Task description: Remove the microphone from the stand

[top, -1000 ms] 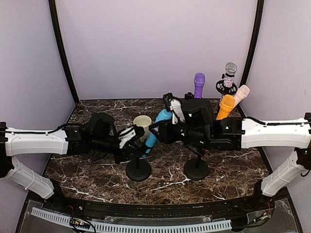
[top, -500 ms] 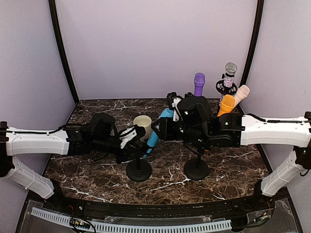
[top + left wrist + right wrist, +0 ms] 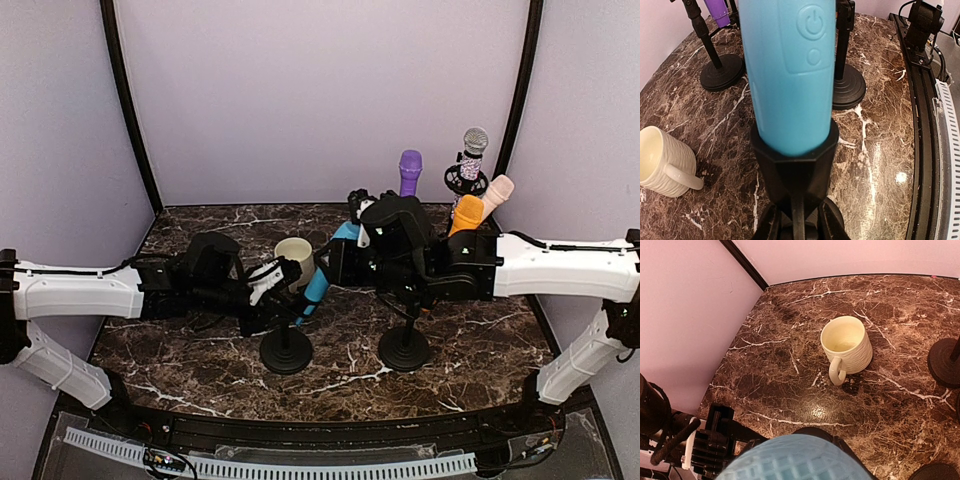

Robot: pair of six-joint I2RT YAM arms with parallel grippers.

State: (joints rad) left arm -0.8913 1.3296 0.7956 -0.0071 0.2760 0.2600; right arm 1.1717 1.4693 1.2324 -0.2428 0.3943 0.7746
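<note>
A blue microphone point(image 3: 322, 275) leans up and to the right, its lower end seated in the black holder point(image 3: 794, 167) of a round-based stand point(image 3: 286, 352). My left gripper point(image 3: 272, 292) is shut on the stand's post just under the holder, with its fingers point(image 3: 765, 225) showing on either side of the post in the left wrist view. My right gripper point(image 3: 357, 222) is shut around the microphone's upper end. The mesh head of the microphone point(image 3: 796, 460) fills the bottom of the right wrist view and hides the fingers there.
A cream mug point(image 3: 295, 254) stands just behind the stand. A second black stand point(image 3: 404, 350) sits under my right arm. At the back right are purple point(image 3: 410, 172), silver point(image 3: 472, 148), orange point(image 3: 463, 218) and pink point(image 3: 497, 192) microphones on stands.
My right gripper has shifted a little to the right and toward the back, carrying the microphone's upper end with it. The left arm has held still.
</note>
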